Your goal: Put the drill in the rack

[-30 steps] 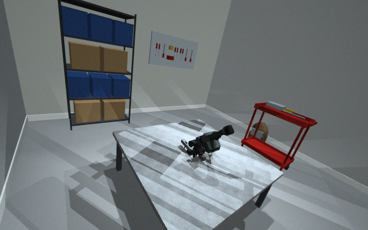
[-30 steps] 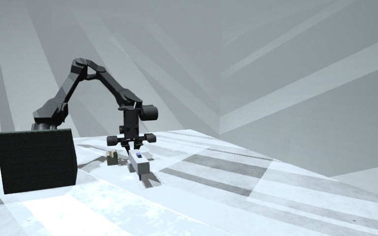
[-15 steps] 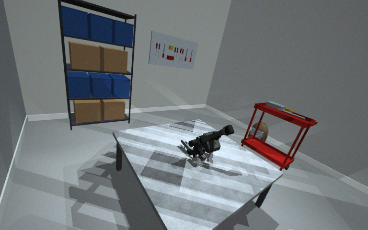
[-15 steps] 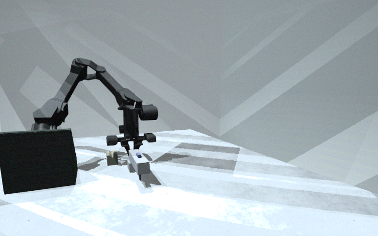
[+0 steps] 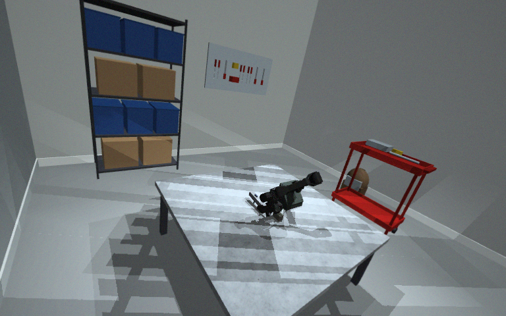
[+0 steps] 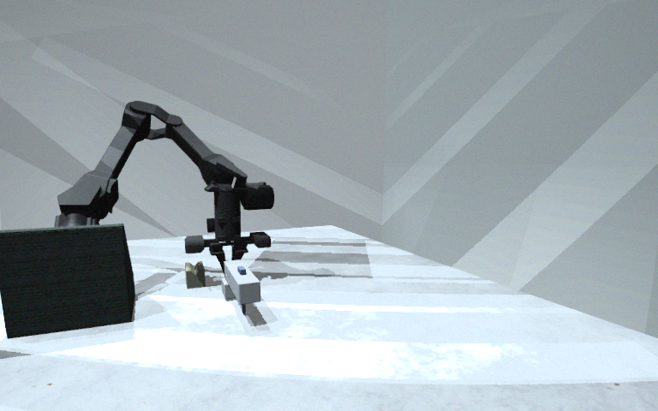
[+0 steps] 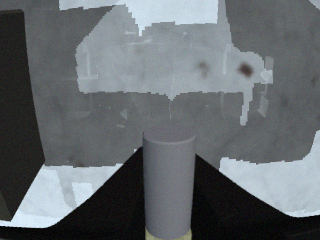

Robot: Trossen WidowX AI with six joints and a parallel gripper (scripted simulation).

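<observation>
A pale grey block [image 6: 249, 290] carries a small blue key [image 6: 241, 270] [image 5: 255, 195] on its top, and a dark pin shows beneath it. A grey cylinder [image 7: 168, 190], apparently the drill, has a pale yellow part at the bottom edge of the wrist view. My gripper [image 6: 229, 259] [image 7: 163, 156] points down behind the block and is shut on this cylinder, a finger against each side. The block hides it in the exterior view, so how far it sits in the block cannot be told. The tan notched rack [image 6: 194, 275] [image 5: 277, 217] stands left of the gripper in the exterior view.
A dark green box [image 6: 65, 281] [image 5: 294, 199] [image 7: 15, 100] stands on the table [image 5: 257, 294] [image 6: 436, 358], left of the rack in the exterior view. A red cart [image 5: 364, 208] and a shelf unit [image 5: 136, 97] stand on the floor beyond the table.
</observation>
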